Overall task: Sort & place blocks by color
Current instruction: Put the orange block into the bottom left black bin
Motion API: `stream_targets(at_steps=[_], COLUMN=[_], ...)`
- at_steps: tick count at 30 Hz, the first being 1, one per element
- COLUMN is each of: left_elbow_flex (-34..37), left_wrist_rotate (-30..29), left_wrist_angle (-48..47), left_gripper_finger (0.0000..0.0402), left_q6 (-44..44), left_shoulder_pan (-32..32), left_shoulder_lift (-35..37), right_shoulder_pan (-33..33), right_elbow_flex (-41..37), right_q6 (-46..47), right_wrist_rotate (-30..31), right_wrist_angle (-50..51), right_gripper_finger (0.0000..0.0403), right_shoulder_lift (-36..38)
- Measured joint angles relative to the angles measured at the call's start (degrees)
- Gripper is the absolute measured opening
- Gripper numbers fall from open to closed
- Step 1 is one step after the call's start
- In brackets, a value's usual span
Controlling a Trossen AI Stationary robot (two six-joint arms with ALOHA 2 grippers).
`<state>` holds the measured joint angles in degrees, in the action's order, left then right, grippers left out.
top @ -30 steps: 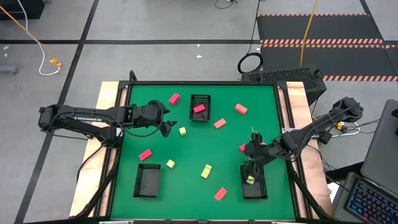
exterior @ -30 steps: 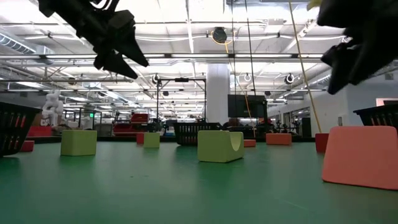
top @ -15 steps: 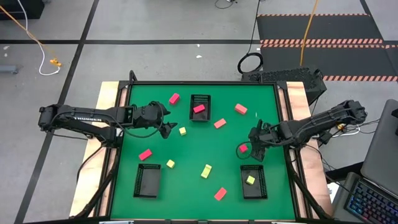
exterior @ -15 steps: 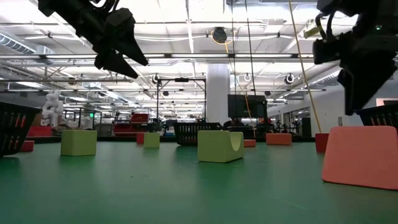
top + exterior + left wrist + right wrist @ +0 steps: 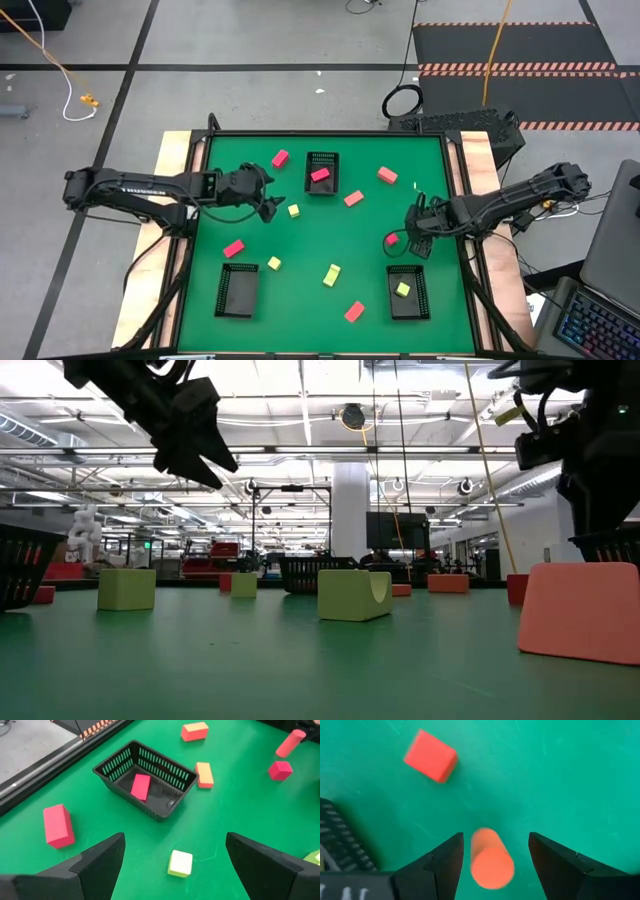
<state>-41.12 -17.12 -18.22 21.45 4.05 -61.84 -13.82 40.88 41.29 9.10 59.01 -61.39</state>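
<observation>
Hovering near the bench's right edge, the right tool stands spread over an upright coral cylinder; closing off-centre could topple it. Left tool hangs spread above a yellow-green block.

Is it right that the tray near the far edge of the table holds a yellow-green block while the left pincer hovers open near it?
Not quite. In the left wrist view, the tray holds a magenta-pink block, not a yellow-green one. The nearest yellow-green block lies on the mat outside it. The left pincer does hover open nearby, as the high view shows.
</observation>
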Motion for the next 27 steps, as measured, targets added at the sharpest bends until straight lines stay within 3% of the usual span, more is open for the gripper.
stream_targets(at_steps=[13,27], left_elbow_flex=[0.0,0.0], left_wrist_rotate=[0.1,0.3], left_wrist_angle=[2.1,3.6], left_gripper_finger=[0.0347,0.0347], left_q6=[-0.9,-1.5], left_shoulder_pan=[-0.3,-0.3], left_shoulder_lift=[-7.2,-8.1], right_shoulder_pan=[0.0,0.0], right_elbow_flex=[0.0,-2.3], right_q6=[6.2,7.6], right_wrist_rotate=[-1.7,-3.4], right_wrist_angle=[4.3,3.9], right_gripper_finger=[0.0217,0.0217], right_shoulder_lift=[0.0,0.0])
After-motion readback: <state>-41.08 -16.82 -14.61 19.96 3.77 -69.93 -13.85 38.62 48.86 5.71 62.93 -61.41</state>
